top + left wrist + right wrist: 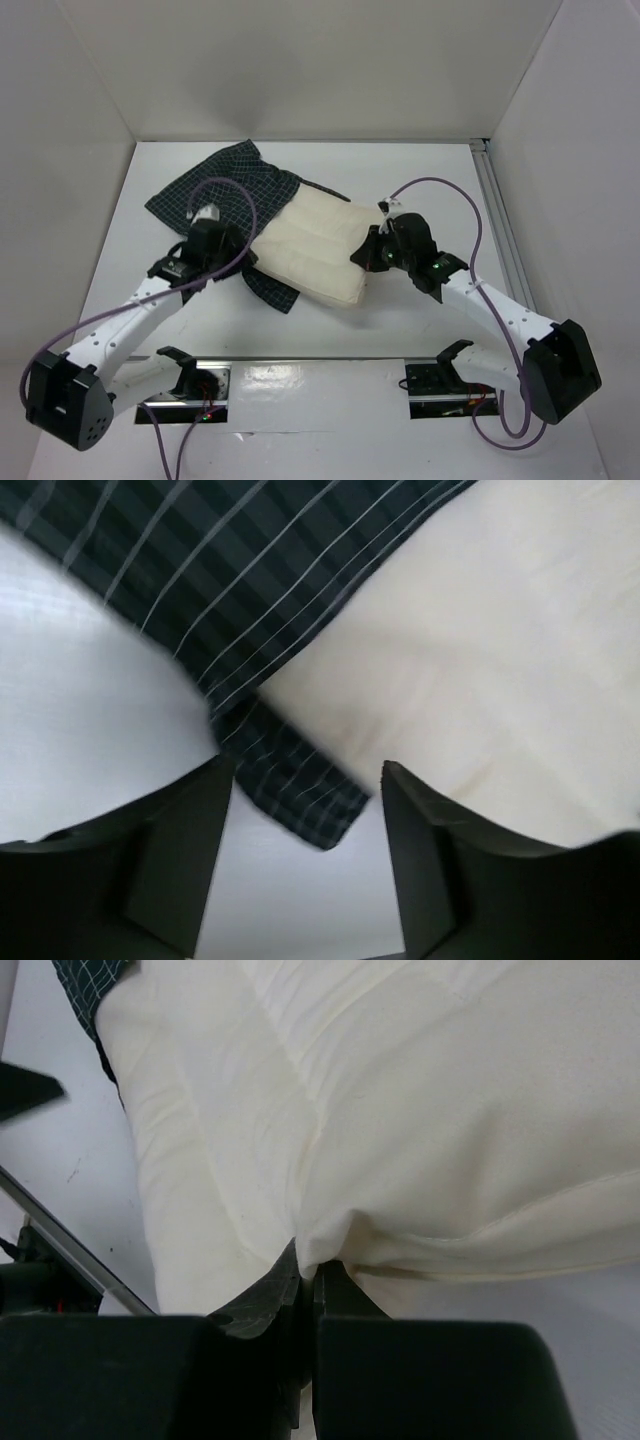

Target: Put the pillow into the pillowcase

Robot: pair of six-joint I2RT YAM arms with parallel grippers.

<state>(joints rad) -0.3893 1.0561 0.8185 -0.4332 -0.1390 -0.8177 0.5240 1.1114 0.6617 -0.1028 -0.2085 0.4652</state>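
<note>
Two arms bent inward. Left gripper (pixel 308 770) spread over 6 o'clock corner of one dark navy checked fabric pillowcase (pixel 215 190); right gripper (pixel 308 1275) pinches 4 o'clock edge of one cream soft rectangular pillow (pixel 315 250), apparently partly sleeved, on white table (pixel 420 180).

I seem to be working in a robotics lab test cell rather than a lived-in room. A plain white desk (pixel 400 325) is boxed in by bare white panels (pixel 300 70) at the back and on both sides, and an aluminium rail (pixel 497 215) runs along its right edge. Two white-and-black machines, the left arm (pixel 130 325) and the right arm (pixel 500 312), are bolted to a shiny metal mounting strip (pixel 320 376) at the near edge, and purple cables (pixel 435 179) loop loosely over them.
</note>
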